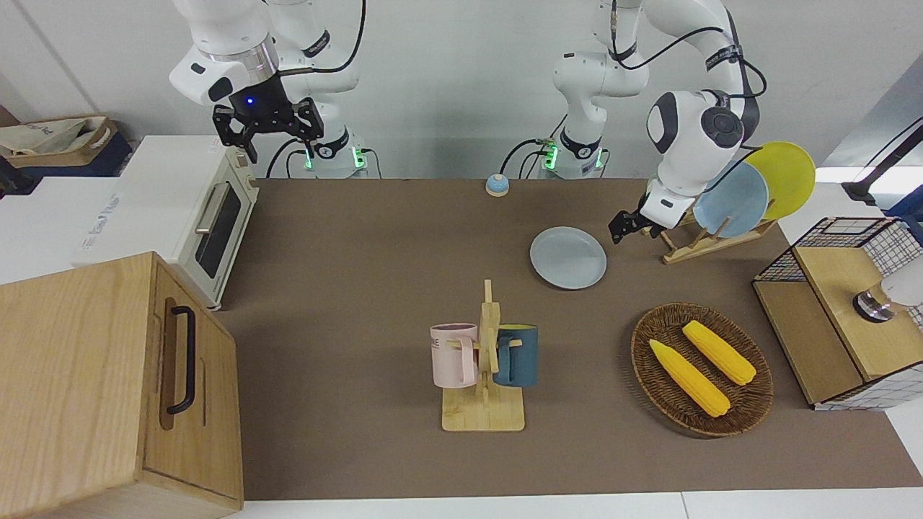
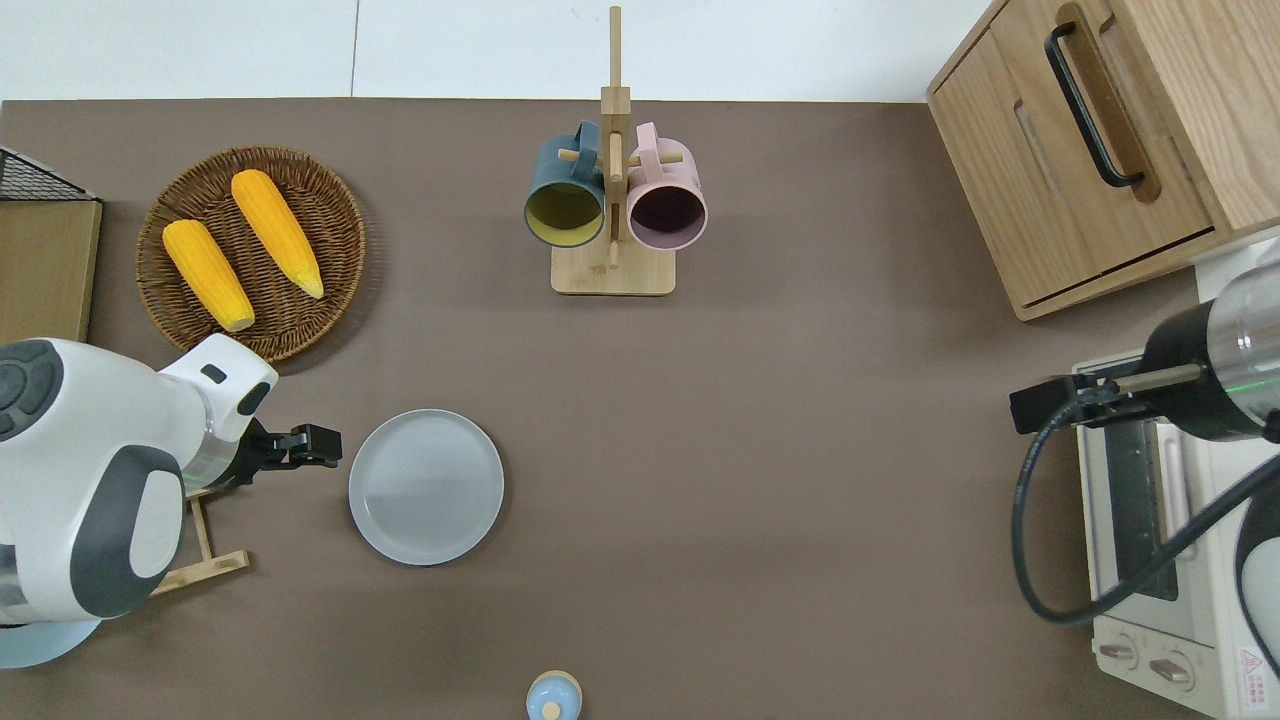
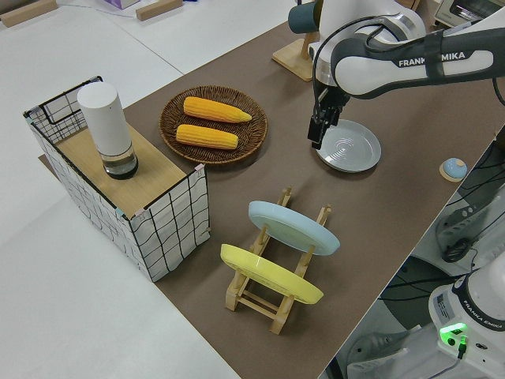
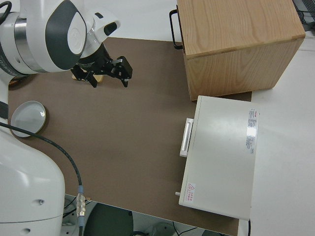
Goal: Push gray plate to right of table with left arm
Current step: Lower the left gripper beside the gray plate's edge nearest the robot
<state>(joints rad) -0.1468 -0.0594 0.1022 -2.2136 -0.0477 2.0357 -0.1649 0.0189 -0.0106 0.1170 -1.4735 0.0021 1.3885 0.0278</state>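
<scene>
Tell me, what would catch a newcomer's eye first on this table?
Probably the left gripper held well above the table, near the gray plate on its left-arm side; they don't touch. Next, the bright yellow corn in a wicker basket, farther from the robots than the plate. Then the blue plate and yellow plate standing in a wooden rack at the left arm's end.

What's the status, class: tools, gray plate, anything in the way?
Left tool well above table near gray plate, no contact seen. Right arm parked. Table bare toward toaster oven.
</scene>
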